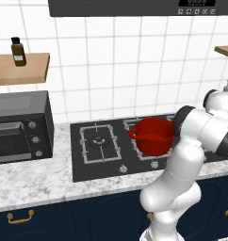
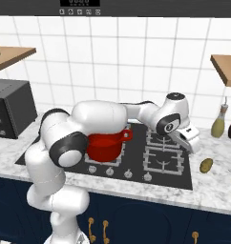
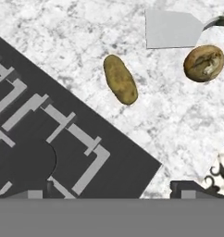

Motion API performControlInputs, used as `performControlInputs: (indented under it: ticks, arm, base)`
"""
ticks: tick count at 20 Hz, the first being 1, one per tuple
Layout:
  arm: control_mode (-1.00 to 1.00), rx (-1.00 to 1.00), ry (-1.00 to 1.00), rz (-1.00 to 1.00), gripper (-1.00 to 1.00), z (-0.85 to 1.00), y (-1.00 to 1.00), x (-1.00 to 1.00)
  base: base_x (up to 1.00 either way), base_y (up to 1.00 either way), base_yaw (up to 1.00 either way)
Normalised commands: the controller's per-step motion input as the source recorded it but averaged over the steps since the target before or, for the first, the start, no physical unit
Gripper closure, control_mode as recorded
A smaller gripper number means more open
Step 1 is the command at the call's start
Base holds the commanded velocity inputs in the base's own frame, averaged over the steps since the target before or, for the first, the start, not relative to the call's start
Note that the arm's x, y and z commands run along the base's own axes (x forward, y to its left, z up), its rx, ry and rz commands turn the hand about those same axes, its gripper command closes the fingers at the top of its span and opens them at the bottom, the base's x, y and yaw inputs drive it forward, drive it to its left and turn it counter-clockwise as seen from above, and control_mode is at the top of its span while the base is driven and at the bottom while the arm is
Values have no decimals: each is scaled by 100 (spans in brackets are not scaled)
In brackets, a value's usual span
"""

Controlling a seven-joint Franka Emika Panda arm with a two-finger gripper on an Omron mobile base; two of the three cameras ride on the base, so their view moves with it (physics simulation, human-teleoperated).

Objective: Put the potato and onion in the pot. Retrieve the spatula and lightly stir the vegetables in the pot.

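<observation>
1. The pot point(image 1: 152, 136), glossy red with loop handles, is seen upright on a stove burner.
2. The potato point(image 3: 120, 79), oblong and brown, is laid on the marble counter beside the stove.
3. The onion point(image 3: 204, 63) is set near it, just below the spatula's grey blade point(image 3: 171, 29).

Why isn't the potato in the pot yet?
Out. The potato lies on the counter beside the stove, far from the red pot.
</observation>
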Motion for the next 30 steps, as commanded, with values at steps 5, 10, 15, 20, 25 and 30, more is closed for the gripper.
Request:
performControlInputs:
  ticks: [5, 10, 15, 20, 25, 30]
  arm:
    - [-100, 0, 0, 0, -100, -18, -18, 0]
    - [-100, 0, 1, 0, -100, -13, -19, 0]
    - [-100, 0, 0, 4, -100, -25, -44, 4]
    - [-100, 2, 1, 6, -100, -14, -37, 11]
    - [-100, 4, 3, 0, -100, -13, -7, 26]
    - [-100, 0, 4, 0, -100, -23, 0, 25]
  base:
    - [0, 0, 0]
    - [0, 0, 0]
    - [0, 0, 0]
    - [0, 0, 0]
    - [0, 0, 0]
    - [0, 0, 0]
